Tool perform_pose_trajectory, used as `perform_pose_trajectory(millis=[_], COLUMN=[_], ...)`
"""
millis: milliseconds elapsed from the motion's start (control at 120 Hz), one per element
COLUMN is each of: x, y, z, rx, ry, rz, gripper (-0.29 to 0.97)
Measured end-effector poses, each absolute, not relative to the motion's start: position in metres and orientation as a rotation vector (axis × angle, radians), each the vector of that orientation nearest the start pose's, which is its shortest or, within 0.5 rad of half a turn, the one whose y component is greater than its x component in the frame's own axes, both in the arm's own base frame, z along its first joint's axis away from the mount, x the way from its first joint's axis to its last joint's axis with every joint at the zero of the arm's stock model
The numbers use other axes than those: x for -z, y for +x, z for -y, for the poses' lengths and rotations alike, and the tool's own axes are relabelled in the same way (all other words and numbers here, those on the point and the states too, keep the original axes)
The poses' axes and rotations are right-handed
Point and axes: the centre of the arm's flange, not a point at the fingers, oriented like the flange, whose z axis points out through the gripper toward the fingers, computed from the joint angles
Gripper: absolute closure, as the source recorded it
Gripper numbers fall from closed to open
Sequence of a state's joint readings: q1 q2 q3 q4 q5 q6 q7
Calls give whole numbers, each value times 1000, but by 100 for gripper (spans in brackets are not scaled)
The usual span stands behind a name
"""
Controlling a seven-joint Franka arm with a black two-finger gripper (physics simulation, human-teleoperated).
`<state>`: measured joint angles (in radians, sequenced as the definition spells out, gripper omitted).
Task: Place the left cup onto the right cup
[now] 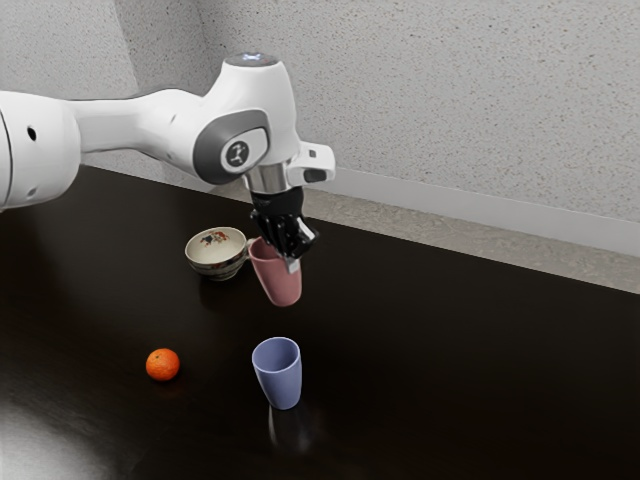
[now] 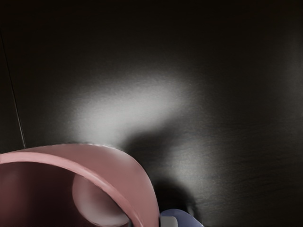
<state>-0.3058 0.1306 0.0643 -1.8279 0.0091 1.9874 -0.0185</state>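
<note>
The gripper [image 1: 290, 258] pinches the rim of the empty pink cup [image 1: 277, 282], held above the dark table [image 1: 480, 380] just beside the bowl [image 1: 216, 252], mouth up, long axis tipped toward the exterior view's left; nearer, the blue cup [image 1: 277, 370] stands upright, empty

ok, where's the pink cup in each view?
Exterior view: pink cup lifted off the table, tilted, in the gripper, beside the bowl.
Wrist view: pink cup close under the gripper, opening toward the camera.
Shared landmark: blue cup, near it in both.
</note>
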Motion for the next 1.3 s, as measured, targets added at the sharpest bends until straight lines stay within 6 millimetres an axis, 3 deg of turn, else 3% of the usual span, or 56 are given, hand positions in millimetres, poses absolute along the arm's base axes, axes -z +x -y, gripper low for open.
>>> perform_pose_trajectory(millis=[167, 433, 667, 1008, 1300], x=[-465, -449, -456, -449, -446], y=[560, 539, 523, 498, 498], z=[149, 152, 157, 179, 166], rx=[59, 26, 56, 35, 24], ry=[-3115, -3117, -3122, -3114, -3119], rz=[-357, -336, -322, -344, -271], gripper=[79, 78, 78, 78, 78])
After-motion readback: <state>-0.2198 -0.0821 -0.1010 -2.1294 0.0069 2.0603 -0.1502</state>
